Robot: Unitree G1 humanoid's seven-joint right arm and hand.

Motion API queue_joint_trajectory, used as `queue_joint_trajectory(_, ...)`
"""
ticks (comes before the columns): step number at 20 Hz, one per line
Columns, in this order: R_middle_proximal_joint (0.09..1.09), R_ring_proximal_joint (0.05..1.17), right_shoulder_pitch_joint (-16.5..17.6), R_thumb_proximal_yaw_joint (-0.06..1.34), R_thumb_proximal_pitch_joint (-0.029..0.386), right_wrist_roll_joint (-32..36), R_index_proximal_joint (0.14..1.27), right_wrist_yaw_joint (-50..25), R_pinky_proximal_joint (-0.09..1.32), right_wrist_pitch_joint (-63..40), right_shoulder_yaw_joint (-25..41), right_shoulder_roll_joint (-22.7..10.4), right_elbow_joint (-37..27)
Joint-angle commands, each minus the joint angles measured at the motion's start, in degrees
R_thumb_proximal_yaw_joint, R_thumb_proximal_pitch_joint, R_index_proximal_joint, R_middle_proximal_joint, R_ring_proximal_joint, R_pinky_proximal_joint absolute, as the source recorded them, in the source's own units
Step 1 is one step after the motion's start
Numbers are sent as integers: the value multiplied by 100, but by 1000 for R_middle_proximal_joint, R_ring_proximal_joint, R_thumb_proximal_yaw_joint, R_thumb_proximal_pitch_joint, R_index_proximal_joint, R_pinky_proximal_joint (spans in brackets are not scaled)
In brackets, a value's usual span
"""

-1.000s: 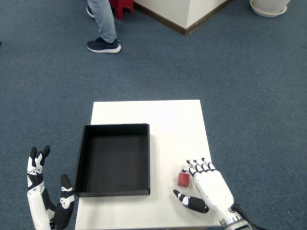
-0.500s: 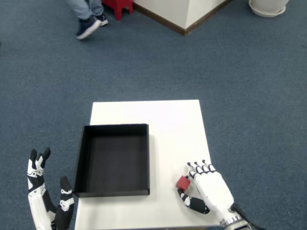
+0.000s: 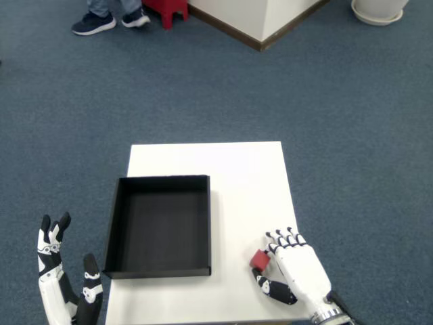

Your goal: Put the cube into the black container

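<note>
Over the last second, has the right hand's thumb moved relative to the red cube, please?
Yes. The right hand has closed its thumb in toward the red cube, which sits right of the black container.

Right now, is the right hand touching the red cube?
Touching. The head view shows the right hand closed around the cube, thumb beneath it and fingers against its right side, no gap visible.

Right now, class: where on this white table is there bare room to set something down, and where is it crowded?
Bare: the strip of white table behind the black container, and the right-hand band beside it. Crowded: the near right corner, where the right hand closes around the red cube. The container's inside is also bare.
</note>
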Motion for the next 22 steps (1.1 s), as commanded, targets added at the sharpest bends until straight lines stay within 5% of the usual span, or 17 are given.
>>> queue_joint_trajectory(1,261,229,-146,1180,198,17,1043,-324,111,42,-38,-102,-65)
queue_joint_trajectory(15,264,217,-91,1203,203,-91,1020,-1480,127,-487,91,-43,-346)
queue_joint_trajectory(22,276,229,376,1206,202,-218,1027,-2558,129,-1199,445,102,-1849)
